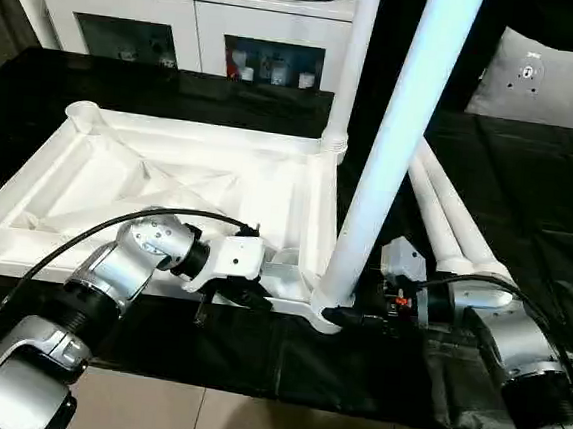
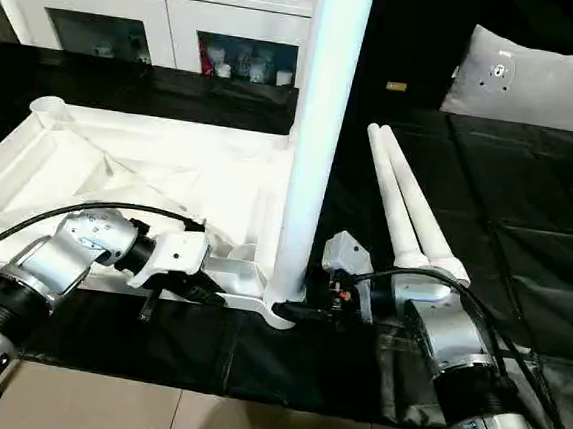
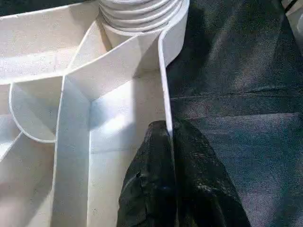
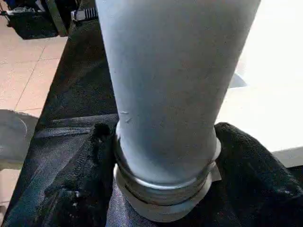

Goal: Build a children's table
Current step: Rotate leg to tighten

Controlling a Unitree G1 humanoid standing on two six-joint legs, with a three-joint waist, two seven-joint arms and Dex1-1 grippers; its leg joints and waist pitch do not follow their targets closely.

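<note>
The children's table top (image 1: 129,176) lies upside down on the black cloth, ribbed underside up. One white leg (image 1: 351,70) stands in the far right corner socket. A second leg (image 1: 398,144) stands upright in the near right socket. Two loose legs (image 1: 445,213) lie side by side to the right of the top. My left gripper (image 3: 170,137) is shut on the top's thin near rim, one finger on each side of the wall. My right gripper (image 4: 163,137) hugs the near leg's ringed base from both sides, low at the socket (image 1: 326,313).
A white cabinet with glass doors (image 1: 193,21) stands behind the work surface, and a grey cushion (image 1: 549,82) lies at the back right. The black cloth (image 1: 529,196) ends close to my arms, with tiled floor (image 1: 248,422) below.
</note>
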